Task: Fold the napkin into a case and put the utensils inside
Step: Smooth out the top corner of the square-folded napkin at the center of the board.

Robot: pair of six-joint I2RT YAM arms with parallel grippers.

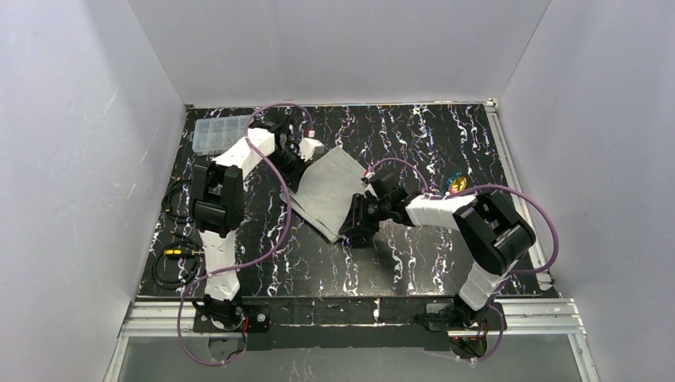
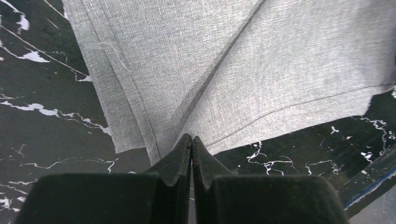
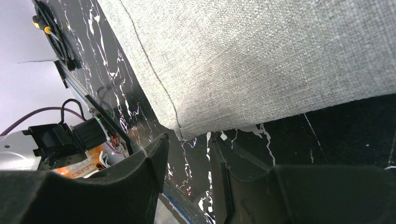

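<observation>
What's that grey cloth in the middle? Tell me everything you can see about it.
The napkin is a light-grey woven cloth with a stitched hem, lying slanted on the black marbled table, folded over so layers overlap. The left gripper is shut at its left corner, with a crease running from the pinch. The right gripper stands open at its near corner, apparently not touching it.

On a black, white-veined table (image 1: 446, 143) a grey napkin (image 1: 330, 191) is laid near the middle (in folded layers); a clear compartment box (image 1: 216, 135) is placed far left, shiny utensils (image 1: 455, 185) at right, black cables (image 1: 173, 263) at the left edge.
</observation>
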